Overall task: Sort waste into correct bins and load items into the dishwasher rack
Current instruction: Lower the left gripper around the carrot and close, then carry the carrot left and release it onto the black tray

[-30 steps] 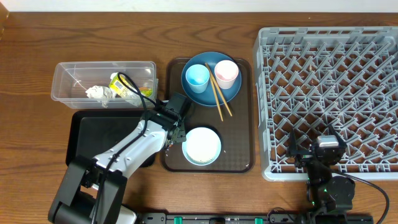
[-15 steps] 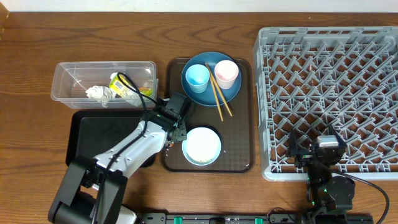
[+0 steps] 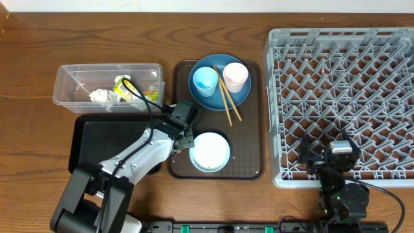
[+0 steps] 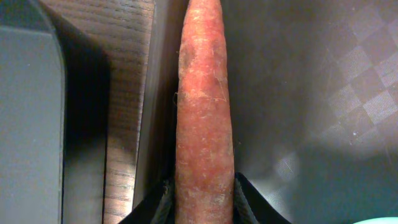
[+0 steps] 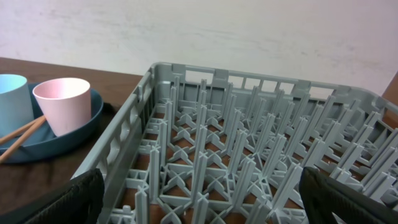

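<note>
In the left wrist view a small orange carrot (image 4: 204, 112) lies lengthwise along the left rim of the dark brown serving tray (image 4: 298, 93). My left gripper (image 4: 202, 202) is shut on its thick end, one finger pressed against each side. From overhead the left gripper (image 3: 183, 137) sits between the black tray (image 3: 103, 136) and the white-blue bowl (image 3: 209, 151), and it hides the carrot. My right gripper (image 5: 199, 199) stands open over the near edge of the grey dishwasher rack (image 5: 205, 124), holding nothing.
The clear tub (image 3: 71, 77) holds crumpled paper (image 3: 101, 97) and a yellow-green wrapper (image 3: 126, 89). On the brown tray (image 3: 249, 165) a blue plate (image 3: 200, 100) carries a light blue cup (image 3: 206, 79), a pink cup (image 3: 235, 76) and chopsticks (image 3: 228, 100). The rack (image 3: 336, 65) fills the right side.
My left gripper's jaws have narrowed onto the carrot and the wrist has shifted slightly. The right arm has not moved.
</note>
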